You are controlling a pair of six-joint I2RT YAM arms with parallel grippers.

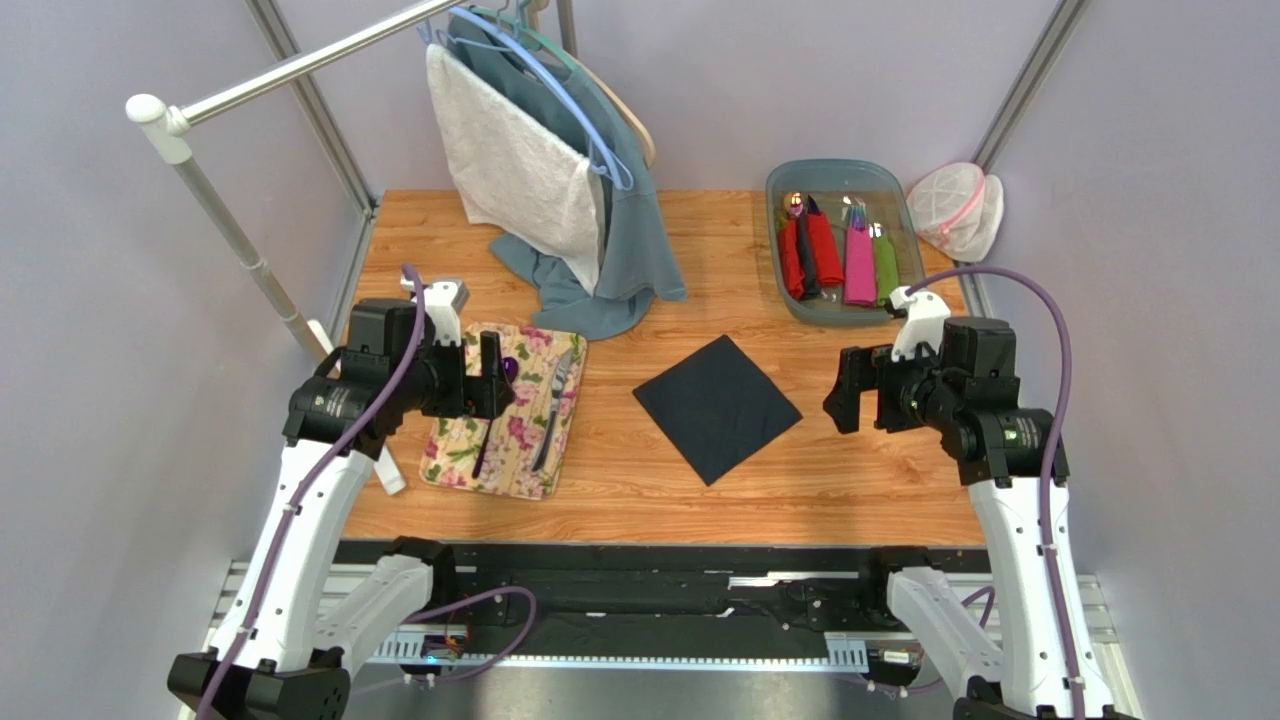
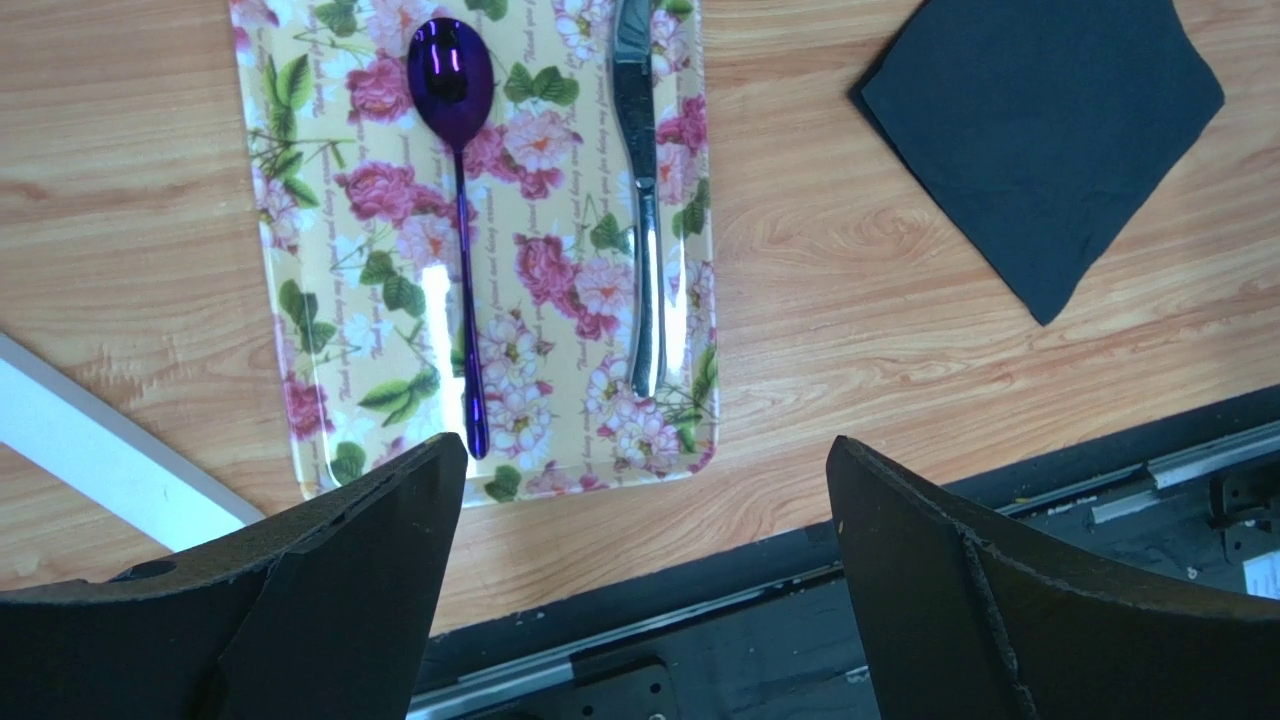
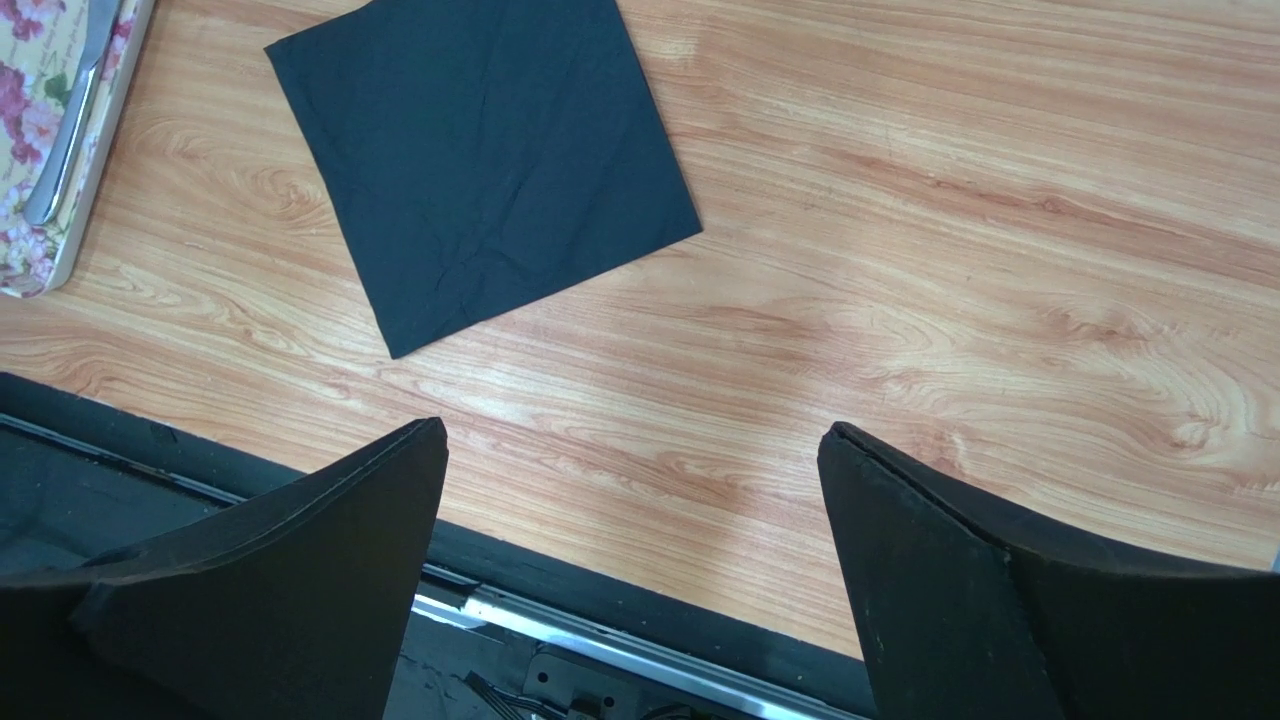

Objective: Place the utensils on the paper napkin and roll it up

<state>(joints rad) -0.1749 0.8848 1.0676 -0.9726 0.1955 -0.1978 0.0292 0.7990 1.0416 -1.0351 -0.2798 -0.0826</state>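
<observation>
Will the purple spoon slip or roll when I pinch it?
Probably slippery: the spoon looks glossy and mirror-like. Its thin handle lies flat on the floral mat, so it may skid rather than roll. It looks rigid, so it is unlikely to bend.

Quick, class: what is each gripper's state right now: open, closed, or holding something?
Left gripper: open, holding nothing.
Right gripper: open, holding nothing.

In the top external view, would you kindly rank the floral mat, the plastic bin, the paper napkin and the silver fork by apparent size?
1. floral mat and plastic bin: these look about alike, and the bin sits farther back, so I leave them tied.
2. paper napkin
3. silver fork
</observation>
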